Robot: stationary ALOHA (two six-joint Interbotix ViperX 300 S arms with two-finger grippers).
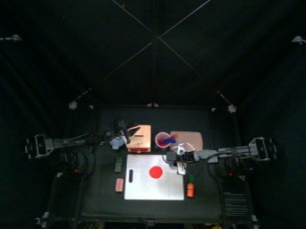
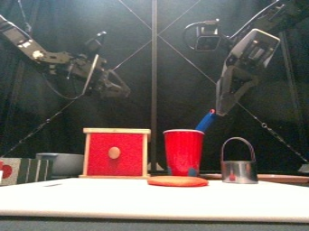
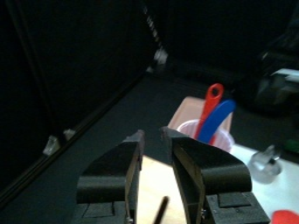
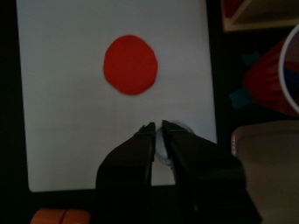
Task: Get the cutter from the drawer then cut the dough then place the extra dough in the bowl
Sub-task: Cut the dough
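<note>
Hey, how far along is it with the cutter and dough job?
The cutter is already out, standing right of the dough, and the wooden box has its drawer looking closed. Nothing is in hand: the right gripper hangs empty above the white board, the left gripper raised near the box. The dough is whole, so cutting and moving scraps to the bowl remain.

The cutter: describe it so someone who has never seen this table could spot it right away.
Start at the white cutting board lying across the front of the table, and find the flat red dough disc on it. Behind the disc stands a red cup. Just to the right of the cup is the cutter, the only shiny metal thing there: a short round ring with a wire handle arching over it.
</note>
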